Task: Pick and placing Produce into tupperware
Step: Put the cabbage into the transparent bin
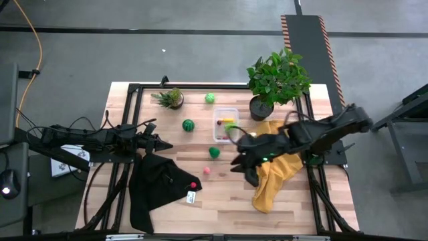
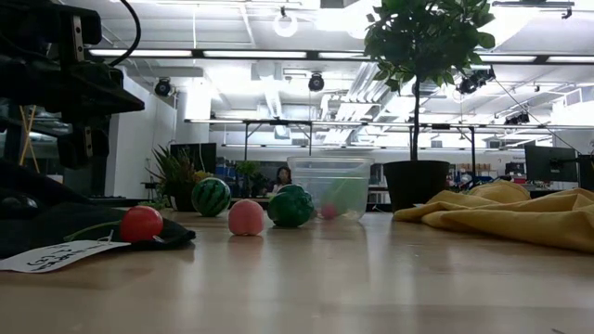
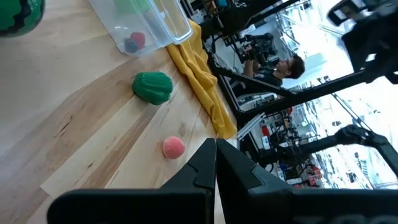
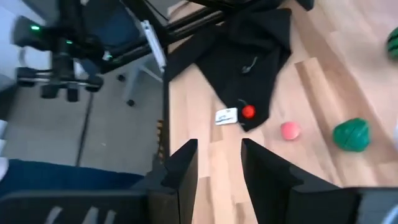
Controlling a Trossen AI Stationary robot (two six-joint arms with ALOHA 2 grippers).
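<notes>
With some produce already seen inside the tupperware (image 1: 225, 124) near the table's far edge, the empty right gripper (image 1: 242, 163), jaws partly spread, is judged between picks, and a descent onto the nearby green piece (image 1: 214, 152) is called for.

I find no text that can be read. A small white tag (image 2: 58, 255) lies at the edge of the black cloth (image 1: 157, 187), just beside a small red piece (image 2: 141, 224); it bears dark handwritten marks, but I cannot make out the characters in any view. I see no brand, number or sign elsewhere.
</notes>
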